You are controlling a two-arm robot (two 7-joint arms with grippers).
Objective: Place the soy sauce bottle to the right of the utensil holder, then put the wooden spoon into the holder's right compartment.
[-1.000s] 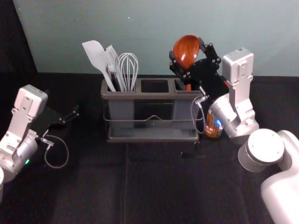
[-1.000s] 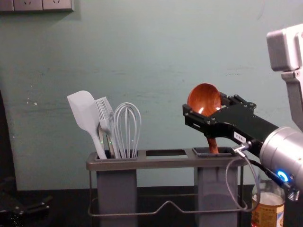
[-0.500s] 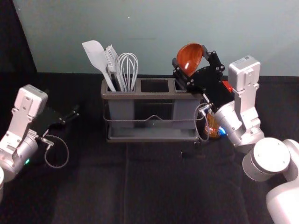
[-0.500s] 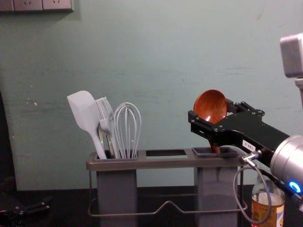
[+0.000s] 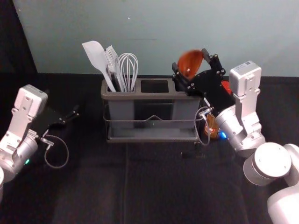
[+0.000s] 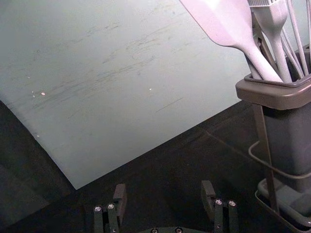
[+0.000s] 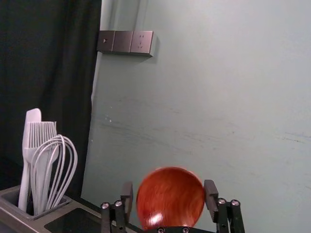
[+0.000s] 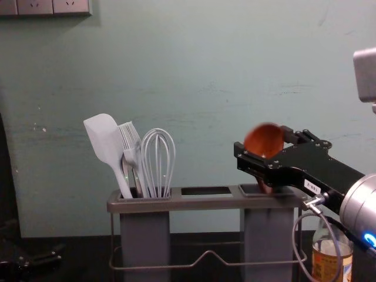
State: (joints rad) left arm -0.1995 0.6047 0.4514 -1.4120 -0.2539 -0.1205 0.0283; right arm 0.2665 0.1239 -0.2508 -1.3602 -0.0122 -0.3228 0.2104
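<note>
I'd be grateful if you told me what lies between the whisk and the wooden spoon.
Between the whisk and the wooden spoon, the chest view shows the holder's middle opening.

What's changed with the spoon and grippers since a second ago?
The right gripper and wooden spoon moved down and slightly right, the spoon sinking deeper into the holder's right compartment. The fingers now stand clear of the spoon; they gripped it earlier. Unchanged: left gripper, holder, bottle, white utensils.

Right claw is finished in black, studded with screws, marked with white label. Beside it, silver cuff is lit blue, grey cable looped.
</note>
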